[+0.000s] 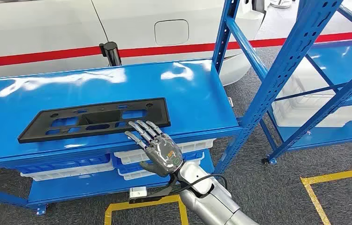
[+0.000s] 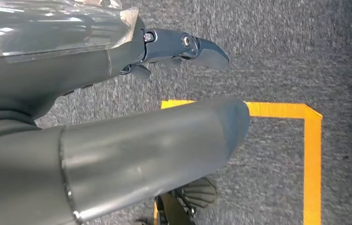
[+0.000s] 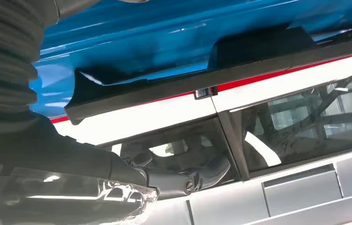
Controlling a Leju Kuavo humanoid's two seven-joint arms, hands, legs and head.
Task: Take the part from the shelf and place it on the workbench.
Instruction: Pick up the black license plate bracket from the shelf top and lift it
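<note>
A flat black plastic part (image 1: 94, 119) with several cut-outs lies on the blue top surface (image 1: 188, 89) of the shelf unit. My right hand (image 1: 159, 151) is raised at the part's near right edge, fingers spread, with the fingertips (image 1: 142, 127) over that edge; I cannot tell if they touch it. It holds nothing. The right wrist view shows the part (image 3: 220, 70) edge-on against the blue surface (image 3: 164, 28), with a dark finger (image 3: 202, 173) apart from it. My left hand (image 2: 131, 140) hangs over grey carpet, fingers extended and holding nothing.
A white car (image 1: 47, 33) with a red stripe stands behind the shelf. Blue rack uprights (image 1: 281, 79) rise on the right. White bins (image 1: 131, 157) sit on the lower level. A black post (image 1: 110, 54) stands at the back edge. Yellow tape (image 1: 319, 187) marks the floor.
</note>
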